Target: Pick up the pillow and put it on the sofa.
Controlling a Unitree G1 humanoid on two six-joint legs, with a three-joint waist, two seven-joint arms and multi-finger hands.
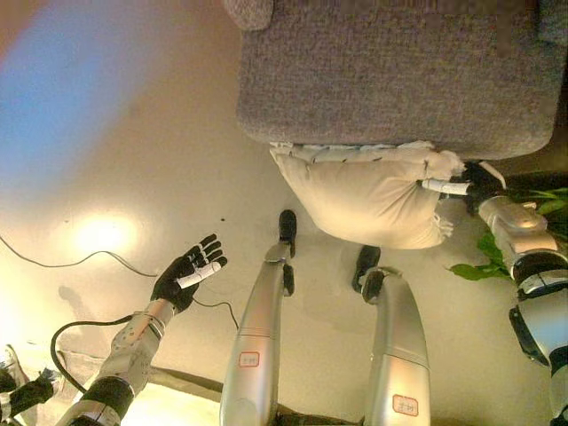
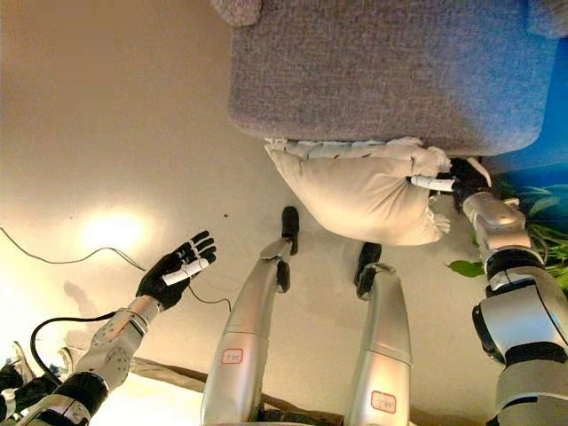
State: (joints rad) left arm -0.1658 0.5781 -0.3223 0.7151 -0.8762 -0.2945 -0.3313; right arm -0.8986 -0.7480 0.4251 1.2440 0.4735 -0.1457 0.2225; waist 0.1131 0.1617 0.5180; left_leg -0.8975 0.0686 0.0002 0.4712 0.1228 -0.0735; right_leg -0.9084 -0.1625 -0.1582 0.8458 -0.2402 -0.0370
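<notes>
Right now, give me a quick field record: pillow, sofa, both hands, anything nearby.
pillow: cream pillow, against the sofa's front edge, not yet on the seat
sofa: grey sofa, at the top of the view
right hand: right hand, gripping the pillow's right corner
left hand: left hand, open, fingers spread, apart from the pillow, above the floor
floor: pale floor
nearby: green plant leaves by the right arm
</notes>
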